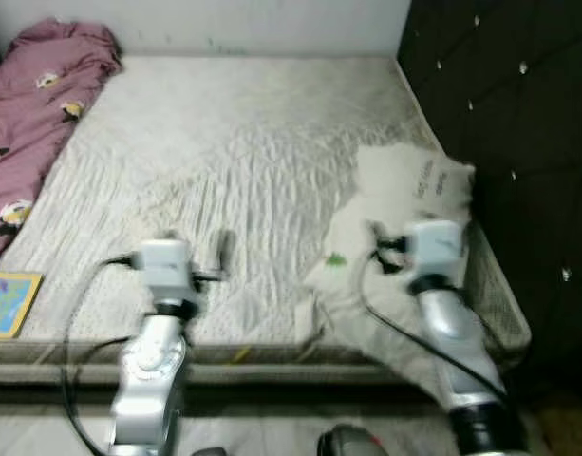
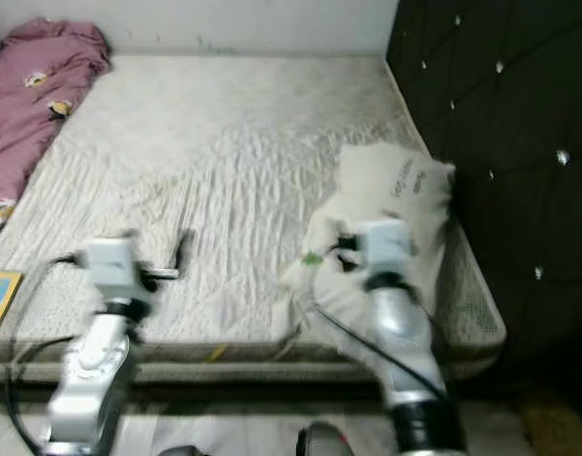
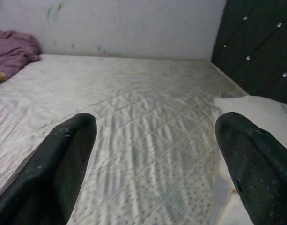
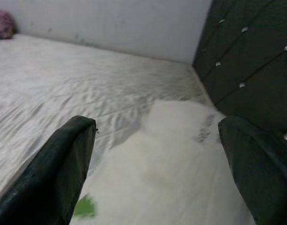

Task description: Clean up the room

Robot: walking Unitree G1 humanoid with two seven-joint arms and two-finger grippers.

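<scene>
Jaws apart on both: right gripper [image 4: 152,173] over white pillow [image 1: 404,204], left gripper [image 3: 152,164] over mattress [image 1: 224,142].

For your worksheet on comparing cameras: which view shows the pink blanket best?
The left eye view: the pink blanket runs down the mattress's left edge. The right eye view crops it; the left wrist view catches one corner, the right wrist view a sliver.

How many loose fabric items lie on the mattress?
2: a pink blanket at the far left corner, and a white pillow by the black headboard on the right. Others may be hidden.
</scene>
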